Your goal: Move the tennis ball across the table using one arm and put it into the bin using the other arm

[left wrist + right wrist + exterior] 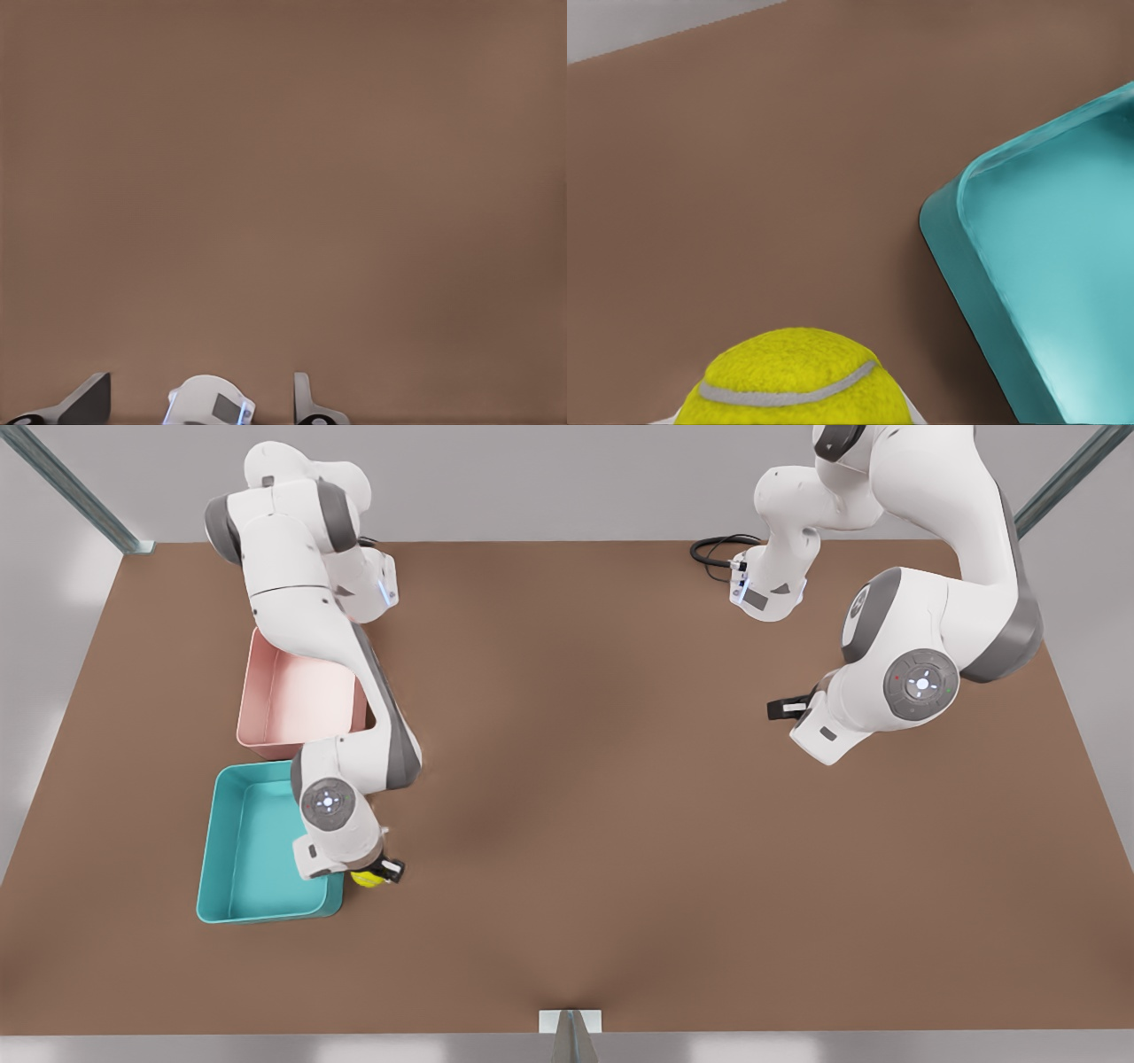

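**Ball at the bin's corner, in the right claw**

The right claw is gripping the ball just off the teal bin, beside that bin's corner at about 4 o'clock in the front view. The dark fingertips are sitting against the ball on its 3 o'clock side, and the white hand above is covering part of it. In the right wrist view the ball is filling the space next to the camera, its pale seam curving across the fuzz, with the bin's rounded corner lying close by and bare brown worktop stretching beyond. The ball is outside the bin wall, not within the tray; I cannot tell whether it is touching the worktop or hanging just above it.

The pink tray is sitting at 12 o'clock from the bin, the two nearly touching, and the right arm is reaching over the pink tray's 3 o'clock edge.

The left claw is waiting well apart, at about 3 o'clock on the worktop in the front view, pointing toward 9 o'clock. In the left wrist view its fingers are standing wide apart with nothing between them, over plain brown surface.

A black cable is looping near the left arm's base at about 1 o'clock.
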`<state>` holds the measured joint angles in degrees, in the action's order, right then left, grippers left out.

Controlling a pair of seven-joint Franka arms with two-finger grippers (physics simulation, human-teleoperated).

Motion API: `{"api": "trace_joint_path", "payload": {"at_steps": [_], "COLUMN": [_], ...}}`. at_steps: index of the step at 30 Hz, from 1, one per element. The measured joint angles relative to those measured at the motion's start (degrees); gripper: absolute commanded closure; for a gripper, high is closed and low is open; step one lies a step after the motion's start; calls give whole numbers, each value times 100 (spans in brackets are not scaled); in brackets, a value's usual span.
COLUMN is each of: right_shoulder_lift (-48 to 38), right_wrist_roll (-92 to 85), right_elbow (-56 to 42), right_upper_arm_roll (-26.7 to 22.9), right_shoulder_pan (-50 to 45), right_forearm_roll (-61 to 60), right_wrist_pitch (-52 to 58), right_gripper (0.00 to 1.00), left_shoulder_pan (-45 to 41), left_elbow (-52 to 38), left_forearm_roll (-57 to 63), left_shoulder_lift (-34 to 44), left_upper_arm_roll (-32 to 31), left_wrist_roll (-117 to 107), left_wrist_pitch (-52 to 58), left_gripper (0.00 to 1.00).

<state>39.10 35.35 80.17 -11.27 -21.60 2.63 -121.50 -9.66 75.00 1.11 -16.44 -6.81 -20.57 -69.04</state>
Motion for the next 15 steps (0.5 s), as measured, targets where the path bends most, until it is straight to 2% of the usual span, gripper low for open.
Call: {"api": "trace_joint_path", "payload": {"at_steps": [7, 8, 9, 15], "right_shoulder_lift": [152, 178, 200, 196], "right_wrist_roll": [-1500, -1667, -1818, -2559], "right_elbow": [-5, -7, -7, -3], "right_upper_arm_roll": [-181, -179, -177, -169], "right_shoulder_pan": [854, 928, 987, 1102], "right_forearm_roll": [-69, -83, -87, -93], "right_wrist_pitch": [346, 369, 392, 490], "right_gripper": [47, 15, 0, 0], "left_shoulder_pan": [54, 103, 129, 282], "left_elbow": [-49, -71, -112, -247], "left_forearm_roll": [-355, -425, -478, -731], "left_shoulder_lift": [-23, -66, -107, -133], "left_upper_arm_roll": [8, 11, 14, 14], "left_wrist_roll": [-32, -35, -37, -51], "left_wrist_pitch": [-64, -104, -146, -245], "left_gripper": [0, 0, 0, 0]}}
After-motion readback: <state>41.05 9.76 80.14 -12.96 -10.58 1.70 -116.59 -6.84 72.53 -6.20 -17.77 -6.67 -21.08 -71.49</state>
